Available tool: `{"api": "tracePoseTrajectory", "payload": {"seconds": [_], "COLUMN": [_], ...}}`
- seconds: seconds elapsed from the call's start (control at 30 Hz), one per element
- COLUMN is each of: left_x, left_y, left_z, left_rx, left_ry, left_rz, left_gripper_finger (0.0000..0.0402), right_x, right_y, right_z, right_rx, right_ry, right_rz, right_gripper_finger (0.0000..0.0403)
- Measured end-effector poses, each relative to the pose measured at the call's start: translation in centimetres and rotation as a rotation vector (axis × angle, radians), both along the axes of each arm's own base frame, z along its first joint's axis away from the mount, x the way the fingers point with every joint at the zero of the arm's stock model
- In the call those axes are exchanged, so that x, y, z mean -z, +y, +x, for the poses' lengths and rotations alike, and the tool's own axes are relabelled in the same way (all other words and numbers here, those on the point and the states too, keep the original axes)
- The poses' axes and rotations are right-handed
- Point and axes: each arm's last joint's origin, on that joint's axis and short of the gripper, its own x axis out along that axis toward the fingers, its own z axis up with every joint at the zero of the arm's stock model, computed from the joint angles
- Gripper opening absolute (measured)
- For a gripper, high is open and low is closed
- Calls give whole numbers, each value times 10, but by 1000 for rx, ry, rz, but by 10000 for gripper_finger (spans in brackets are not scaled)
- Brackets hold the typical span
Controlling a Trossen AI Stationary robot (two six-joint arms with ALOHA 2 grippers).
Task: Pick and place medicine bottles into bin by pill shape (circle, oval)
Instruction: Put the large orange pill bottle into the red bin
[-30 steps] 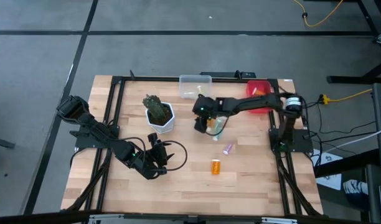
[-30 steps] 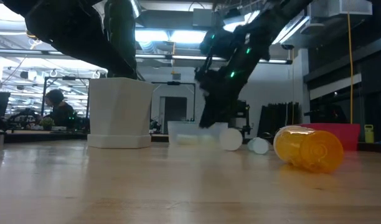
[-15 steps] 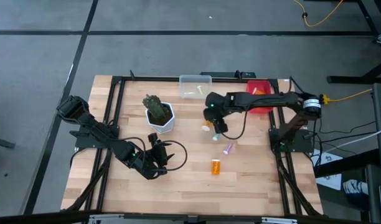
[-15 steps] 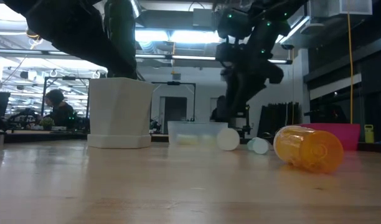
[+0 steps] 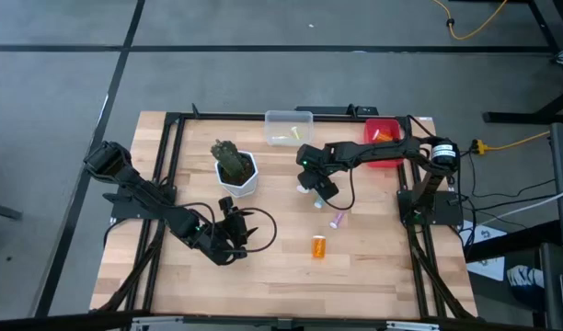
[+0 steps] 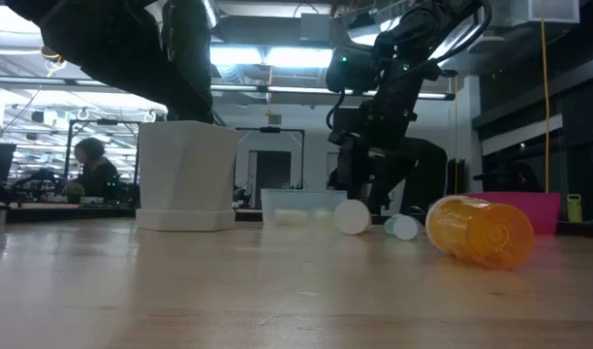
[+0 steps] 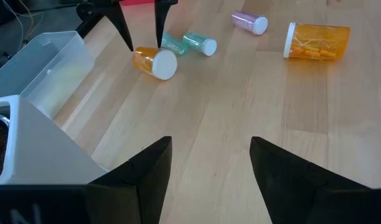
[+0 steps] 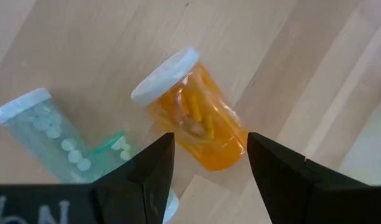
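Observation:
A small orange bottle (image 8: 190,118) with a white cap lies on its side on the table, next to two green bottles (image 8: 47,134), (image 8: 116,146). In the left wrist view they show as the orange bottle (image 7: 154,62) and the green bottles (image 7: 200,45). My right gripper (image 8: 206,180) is open, pointing down just above the orange bottle (image 5: 305,188), one finger on each side of it. A pink bottle (image 5: 337,220) and a larger orange bottle (image 5: 318,245) lie nearer the front. My left gripper (image 5: 235,228) is open and empty at the front left.
A white hexagonal plant pot (image 5: 237,171) stands left of the bottles. A clear bin (image 5: 289,127) and a red bin (image 5: 383,142) sit at the far edge, each with something small inside. Bare wood lies between the pot and the bottles.
My right gripper has turned and shifted a little toward the table's right edge, and is over the bottle cluster. The bottles have stayed where they were.

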Motion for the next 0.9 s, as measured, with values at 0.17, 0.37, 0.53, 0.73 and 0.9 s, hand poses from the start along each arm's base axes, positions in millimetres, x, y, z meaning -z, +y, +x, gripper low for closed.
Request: {"api": "tracePoseTrajectory", "payload": {"seconds": [0.17, 0.37, 0.53, 0.73, 0.9], "left_x": [0, 0, 0, 0, 0], "left_y": [0, 0, 0, 0, 0], "left_z": [0, 0, 0, 0, 0], "left_rx": [0, -2, -3, 0, 0], "left_ry": [0, -3, -7, -4, -4], "left_rz": [0, -5, -7, -3, -3], "left_gripper_finger": [211, 211, 211, 211, 211], "right_x": [0, 14, 28, 29, 29], "right_y": [1, 1, 0, 0, 2], "right_z": [0, 7, 11, 13, 12], "right_rx": [-28, -99, -91, -66, -95], "right_ry": [-2, 6, 29, 13, 12], "right_rz": [17, 54, 63, 71, 143], "right_gripper_finger": [204, 204, 205, 205, 205]}}
